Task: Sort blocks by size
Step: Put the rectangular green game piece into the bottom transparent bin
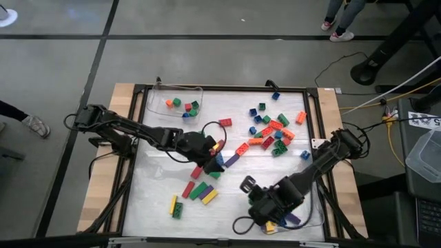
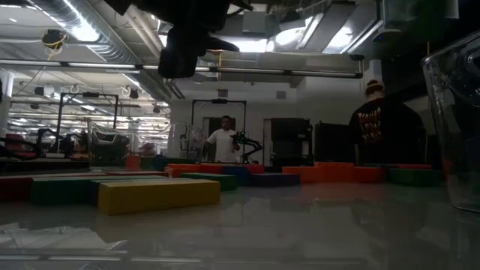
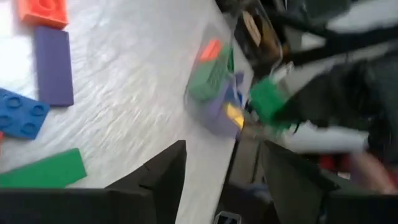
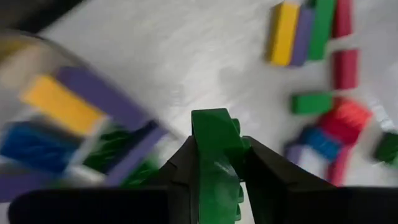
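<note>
Right wrist view — right pincer (image 4: 217,163) pinches a green block (image 4: 214,152); left pincer (image 3: 221,180) spread.

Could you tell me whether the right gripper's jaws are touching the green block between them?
Touching. The right wrist view shows the right gripper with both jaws pressed flat against the sides of the green block, no gap on either side.

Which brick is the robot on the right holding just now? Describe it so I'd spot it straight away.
Start at the clear tray at the table's near right corner, where the right arm's end effector hovers. Pinched between its two dark fingers is a green brick, standing on edge. Unlike the yellow, purple and blue bricks lying in the tray beside it, this one is off the table and gripped.
</note>
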Robot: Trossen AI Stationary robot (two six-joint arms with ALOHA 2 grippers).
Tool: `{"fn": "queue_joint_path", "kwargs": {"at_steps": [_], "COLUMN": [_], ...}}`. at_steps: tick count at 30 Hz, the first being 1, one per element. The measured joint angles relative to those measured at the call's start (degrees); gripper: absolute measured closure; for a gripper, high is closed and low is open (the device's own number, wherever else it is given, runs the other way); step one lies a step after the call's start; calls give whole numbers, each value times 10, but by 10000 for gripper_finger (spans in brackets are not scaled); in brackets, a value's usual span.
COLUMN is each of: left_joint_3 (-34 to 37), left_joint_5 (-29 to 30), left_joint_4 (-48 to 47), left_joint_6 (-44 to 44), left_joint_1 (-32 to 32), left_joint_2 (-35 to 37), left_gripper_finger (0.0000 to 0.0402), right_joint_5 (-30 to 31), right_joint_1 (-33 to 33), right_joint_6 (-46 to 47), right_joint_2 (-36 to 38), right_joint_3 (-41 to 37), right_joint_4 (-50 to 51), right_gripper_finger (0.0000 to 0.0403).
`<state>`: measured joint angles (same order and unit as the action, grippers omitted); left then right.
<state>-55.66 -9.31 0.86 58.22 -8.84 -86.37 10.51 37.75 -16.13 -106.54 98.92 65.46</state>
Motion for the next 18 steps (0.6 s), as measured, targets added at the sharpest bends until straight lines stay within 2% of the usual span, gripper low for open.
{"fn": "queue_joint_path", "kwargs": {"at_steps": [7, 10, 14, 18], "left_joint_3": [0, 0, 0, 0], "left_joint_5": [-26, -27, -27, -43], "left_joint_4": [-83, -130, -205, -266], "left_joint_6": [-137, -157, -111, -11], "left_joint_1": [-40, -65, -101, -137], "left_joint_2": [0, 0, 0, 0], "left_gripper_finger": [208, 208, 208, 208], "right_joint_5": [-147, -176, -156, -145], "right_joint_1": [39, 54, 72, 73], "right_joint_6": [204, 269, 343, 412], "right_joint_2": [0, -3, -5, -5], "right_joint_3": [6, -11, -34, -53], "right_joint_4": [79, 78, 70, 67], "right_gripper_finger": [311, 311, 292, 247]}}
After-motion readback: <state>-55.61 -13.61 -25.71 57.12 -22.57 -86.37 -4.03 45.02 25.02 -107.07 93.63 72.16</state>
